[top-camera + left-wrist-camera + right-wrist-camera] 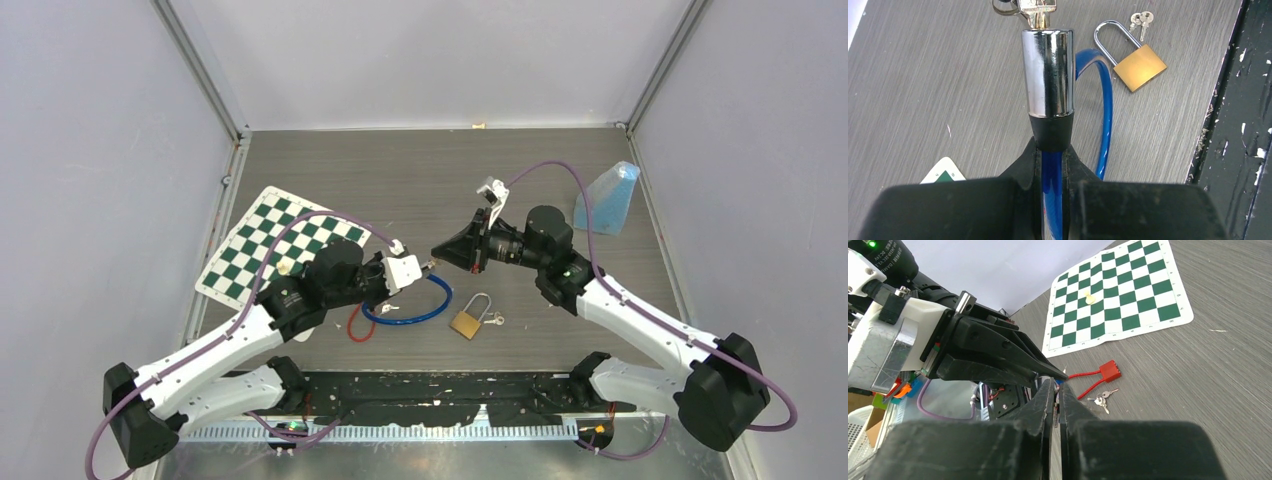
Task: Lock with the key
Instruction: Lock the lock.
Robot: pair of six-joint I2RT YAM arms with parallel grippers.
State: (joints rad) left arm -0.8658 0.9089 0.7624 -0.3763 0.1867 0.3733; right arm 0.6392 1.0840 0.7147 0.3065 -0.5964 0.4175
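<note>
My left gripper (pixel 1052 155) is shut on the blue cable (pixel 1105 115) of a cable lock, just behind its chrome cylinder (pixel 1048 72), which points away from the wrist. A silver key (pixel 1037 10) sits in the cylinder's far end. In the top view my right gripper (pixel 437 253) meets the left gripper (pixel 415 268) tip to tip at the key. In the right wrist view the right gripper (pixel 1057 387) has its jaws pressed together, with a thin metal piece pinched at the tips. The key's blade is hidden inside the cylinder.
A brass padlock (pixel 467 320) with its small keys (pixel 493 320) lies just right of the blue loop. A red cable lock (pixel 357 325) and loose keys (pixel 1102 399) lie to the left. A green chessboard mat (pixel 275 245) is far left, a blue cone (pixel 610 195) back right.
</note>
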